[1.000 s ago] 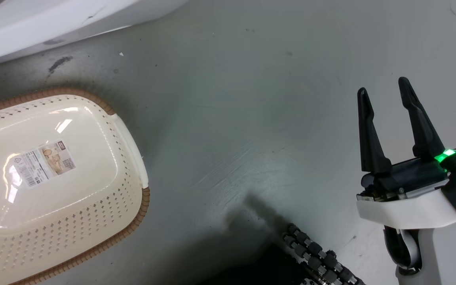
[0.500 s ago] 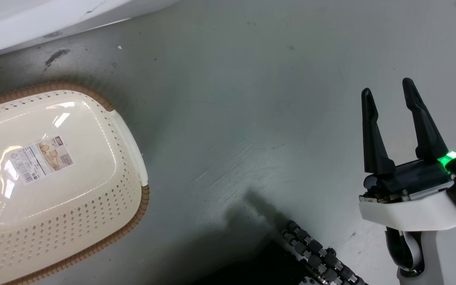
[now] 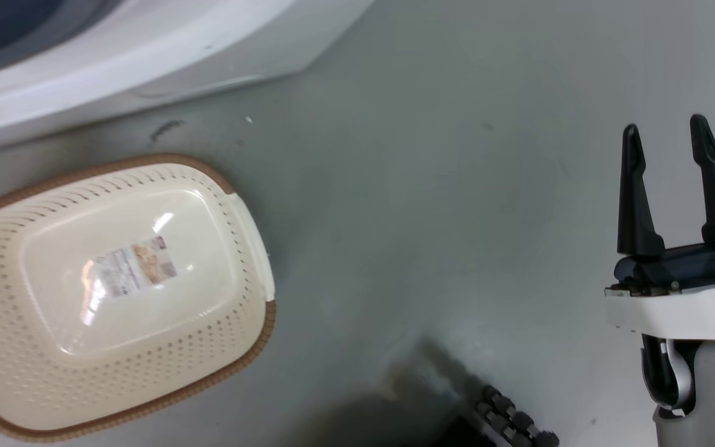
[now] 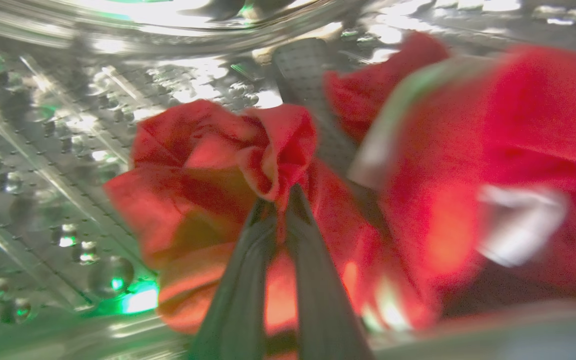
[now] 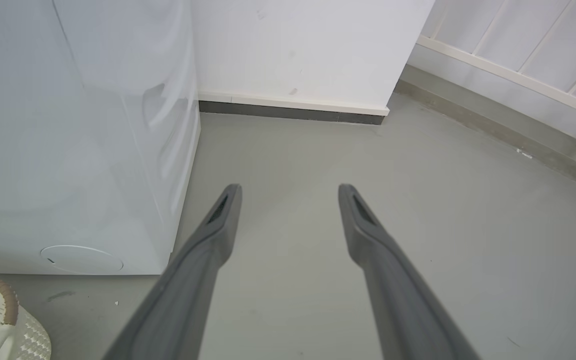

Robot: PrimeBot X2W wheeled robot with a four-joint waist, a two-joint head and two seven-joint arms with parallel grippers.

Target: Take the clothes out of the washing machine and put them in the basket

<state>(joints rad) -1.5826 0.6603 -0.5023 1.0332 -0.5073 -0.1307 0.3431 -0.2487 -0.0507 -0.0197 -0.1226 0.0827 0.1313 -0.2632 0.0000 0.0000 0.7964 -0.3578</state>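
- Clothes (image 4: 203, 165) mid-frame in drum (image 4: 43, 150); left gripper (image 4: 279, 197) pinches a fold; blurred garment (image 4: 518, 125) crowds right
- Red, crumpled; pale trim
- Right gripper (image 3: 665, 124) wide over floor (image 3: 426, 217); basket (image 3: 269, 313) lower left

On my head camera the basket (image 3: 221, 335) sits on the floor (image 3: 426, 217) at eight o'clock, washing machine (image 3: 146, 56) behind it at eleven, right gripper (image 3: 665, 127) at three; clothes (image 4: 208, 165) lie inside the drum (image 4: 43, 150).
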